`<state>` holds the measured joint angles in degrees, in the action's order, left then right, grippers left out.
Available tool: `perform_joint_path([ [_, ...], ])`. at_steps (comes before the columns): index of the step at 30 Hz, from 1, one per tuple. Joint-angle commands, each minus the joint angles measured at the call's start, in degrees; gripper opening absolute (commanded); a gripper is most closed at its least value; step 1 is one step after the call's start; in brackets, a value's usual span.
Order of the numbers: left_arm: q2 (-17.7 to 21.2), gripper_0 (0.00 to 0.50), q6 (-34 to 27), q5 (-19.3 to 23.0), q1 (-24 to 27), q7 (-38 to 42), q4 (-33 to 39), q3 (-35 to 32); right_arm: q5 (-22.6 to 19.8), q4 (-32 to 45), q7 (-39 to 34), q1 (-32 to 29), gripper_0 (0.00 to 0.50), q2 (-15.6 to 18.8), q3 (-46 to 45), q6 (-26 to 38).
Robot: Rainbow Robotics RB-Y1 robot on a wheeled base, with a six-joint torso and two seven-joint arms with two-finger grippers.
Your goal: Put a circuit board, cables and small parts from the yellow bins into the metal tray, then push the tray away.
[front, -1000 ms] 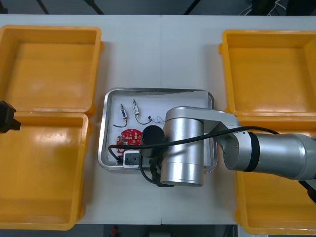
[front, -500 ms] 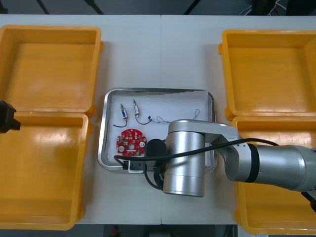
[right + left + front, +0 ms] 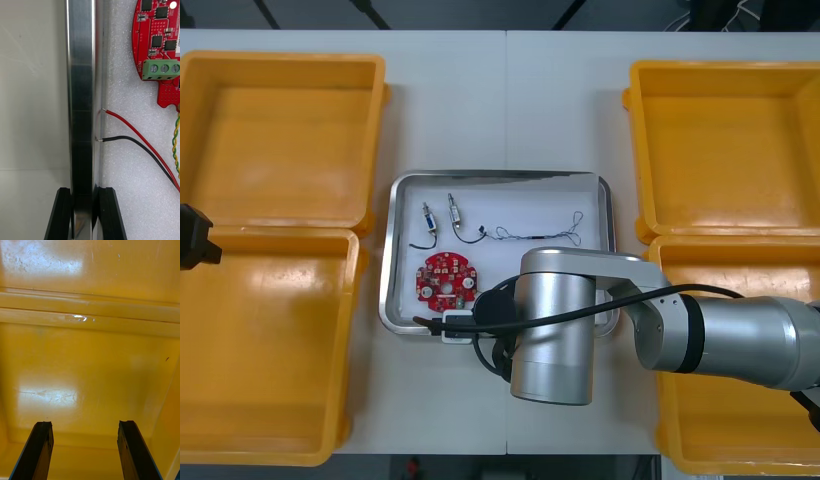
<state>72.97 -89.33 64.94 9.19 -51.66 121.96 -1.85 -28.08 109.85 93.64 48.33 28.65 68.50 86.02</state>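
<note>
Your right gripper (image 3: 82,193) has its two black fingers (image 3: 60,213) closed on the near rim of the metal tray (image 3: 80,93). One finger sits outside, on the side of the bare table (image 3: 33,93), and the other inside, on the white lining. They stand apart by just the width of the rim between them.

Just inside the rim beyond the fingers, you see the bare tips of a red wire (image 3: 127,123) and a black wire (image 3: 138,144), both ending right at the tray wall. Next to them runs a yellow and green twisted cable (image 3: 175,138), and past that lies the round red circuit board (image 3: 159,41), flat on the lining with its green terminal block facing the rim.

From the front view, you find the board in the tray's near left part. Two small metal parts (image 3: 427,220) lie side by side toward the far left corner, and a thin cable (image 3: 530,233) stretches from them toward the right wall. The tray itself sits in the middle of the table between the yellow bins (image 3: 280,140), with the right arm reaching across its near right corner.

Your left gripper (image 3: 84,423) hangs at the table's left edge over a left-hand bin, its fingers spread wide with nothing between them.
</note>
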Motion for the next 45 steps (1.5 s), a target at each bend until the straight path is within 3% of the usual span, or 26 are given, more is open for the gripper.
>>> perform_joint_path([
  [1,2.62,0.500,0.47,-0.52,-0.84,-3.71,1.26,-1.84,0.22,0.54,-3.02,2.04,0.000,0.53,1.20,-0.59],
  [7,2.62,0.500,0.47,-0.52,-0.84,-3.71,1.26,-1.84,-3.38,0.71,-4.16,6.78,0.000,2.64,1.11,-0.59],
  [17,2.62,0.500,0.47,-0.52,-0.84,-3.71,1.26,-1.84,-4.26,0.54,-4.60,12.76,0.000,5.02,1.20,-0.68],
  [23,2.62,0.500,0.47,-0.52,-0.84,-3.71,1.26,-1.84,-4.61,-1.92,-4.34,15.92,0.000,5.10,1.20,-1.38],
  [29,2.62,0.500,0.47,-0.52,-0.84,-3.71,1.26,-1.84,-8.74,-6.32,-3.37,20.58,0.000,5.10,1.20,-3.32],
  [38,2.62,0.500,0.47,-0.52,-0.84,-3.71,1.26,-1.84,-12.35,-13.70,-0.82,25.24,0.000,4.66,1.46,-9.56],
  [45,2.62,0.500,0.47,-0.52,-0.84,-3.71,1.26,-1.84,-12.08,-18.62,1.55,27.17,0.000,4.66,3.66,-16.24],
])
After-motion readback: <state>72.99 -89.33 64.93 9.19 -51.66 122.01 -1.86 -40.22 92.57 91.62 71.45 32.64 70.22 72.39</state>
